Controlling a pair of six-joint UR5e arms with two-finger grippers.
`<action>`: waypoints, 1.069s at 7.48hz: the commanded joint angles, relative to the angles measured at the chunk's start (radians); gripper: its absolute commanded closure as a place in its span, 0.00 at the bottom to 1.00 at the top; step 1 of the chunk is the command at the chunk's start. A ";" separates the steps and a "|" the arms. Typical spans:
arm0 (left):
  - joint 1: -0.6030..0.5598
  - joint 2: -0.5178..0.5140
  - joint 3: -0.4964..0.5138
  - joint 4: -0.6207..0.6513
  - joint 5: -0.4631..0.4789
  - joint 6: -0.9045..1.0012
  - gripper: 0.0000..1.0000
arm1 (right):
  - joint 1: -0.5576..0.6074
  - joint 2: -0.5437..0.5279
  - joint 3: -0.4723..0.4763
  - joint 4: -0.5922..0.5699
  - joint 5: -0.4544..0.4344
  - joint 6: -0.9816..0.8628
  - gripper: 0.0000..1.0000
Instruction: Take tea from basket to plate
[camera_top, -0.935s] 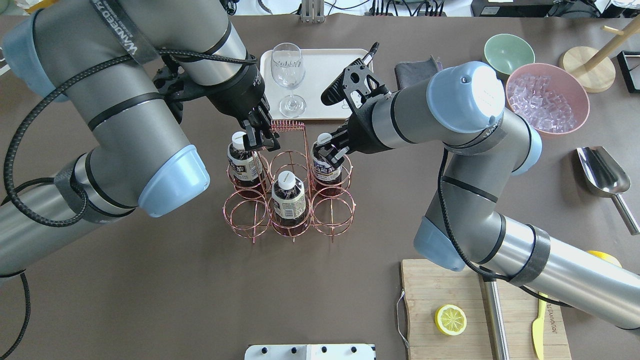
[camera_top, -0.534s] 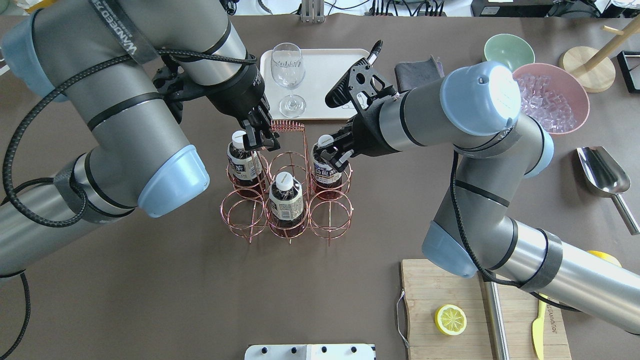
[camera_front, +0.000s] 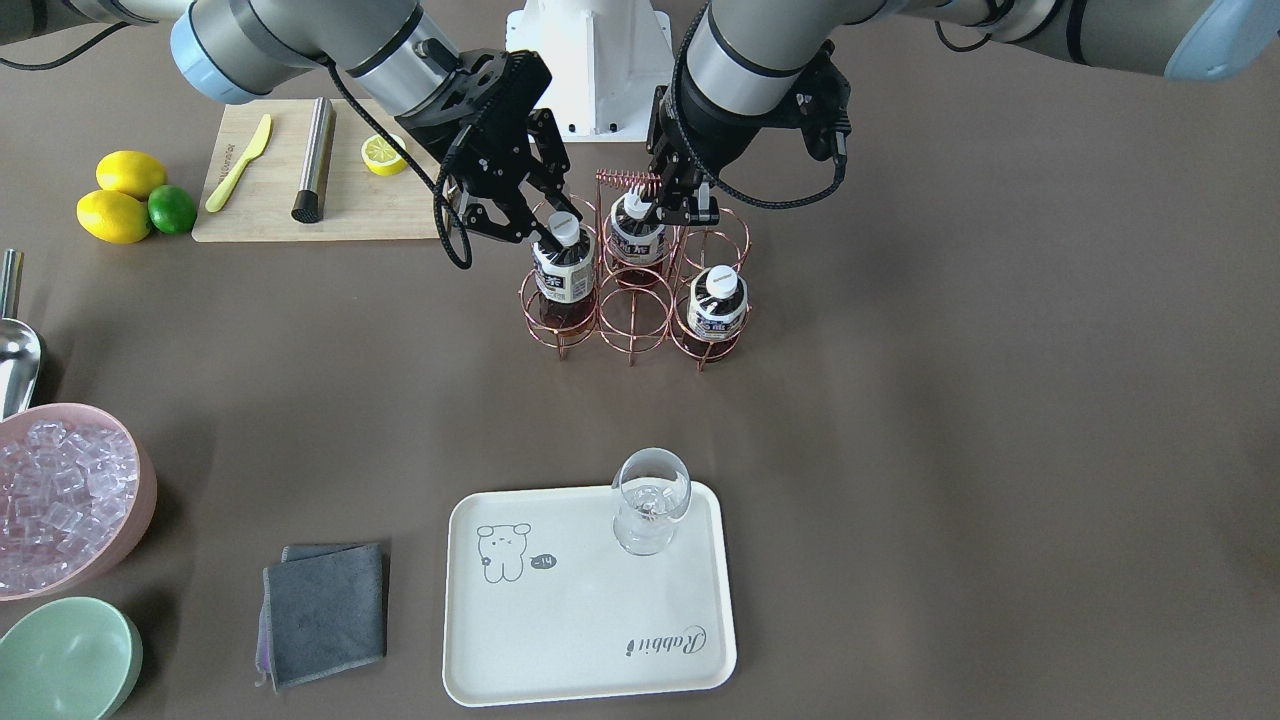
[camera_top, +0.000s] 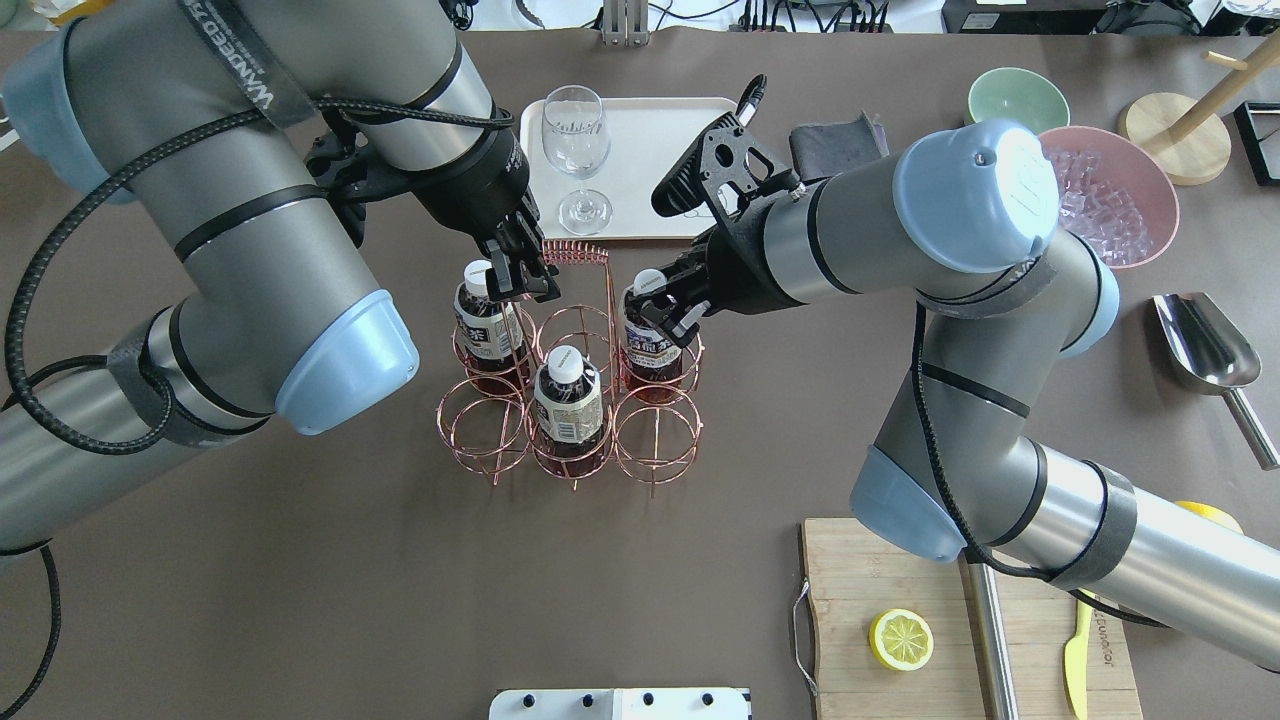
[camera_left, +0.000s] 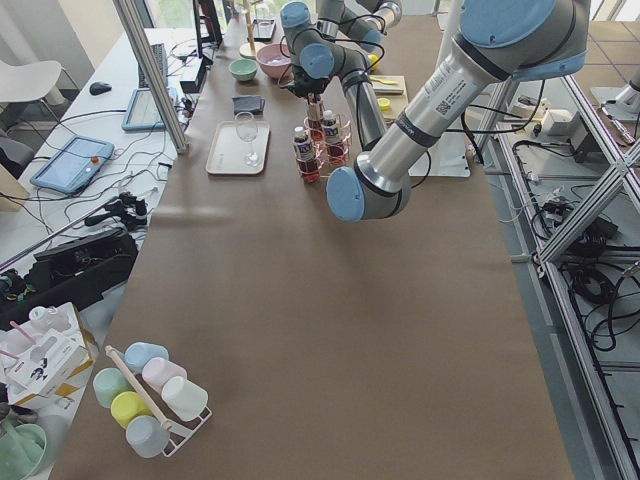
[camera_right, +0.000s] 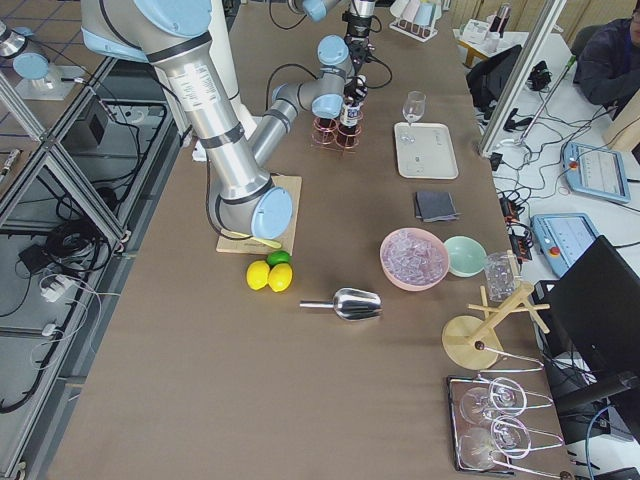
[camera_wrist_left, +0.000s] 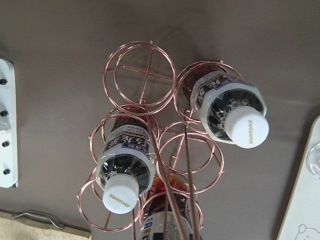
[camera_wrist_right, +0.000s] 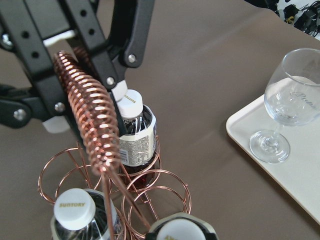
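The copper wire basket stands mid-table and holds three tea bottles. My right gripper is shut on the neck of the tea bottle in the ring nearest the plate. That bottle sits higher than the others. My left gripper is shut on one end of the coiled handle. The other two bottles stand in their rings. The cream plate lies beyond the basket.
A wine glass stands on the plate's corner. A grey cloth, a pink bowl of ice and a green bowl lie beside the plate. A cutting board with a lemon half and a steel scoop are on my right.
The right arm's elbow has swung outward to the right while its gripper rose a little, still on the bottle. The basket has shifted slightly left. The left gripper has not moved.
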 joint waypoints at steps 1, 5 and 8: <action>0.000 0.000 0.003 0.000 0.000 0.000 1.00 | 0.003 -0.003 0.066 -0.067 0.018 -0.032 1.00; 0.000 0.000 0.001 0.000 0.000 0.000 1.00 | 0.064 -0.003 0.084 -0.090 0.055 -0.066 1.00; 0.000 0.000 0.003 0.000 0.000 0.000 1.00 | 0.106 0.006 0.084 -0.093 0.069 -0.066 1.00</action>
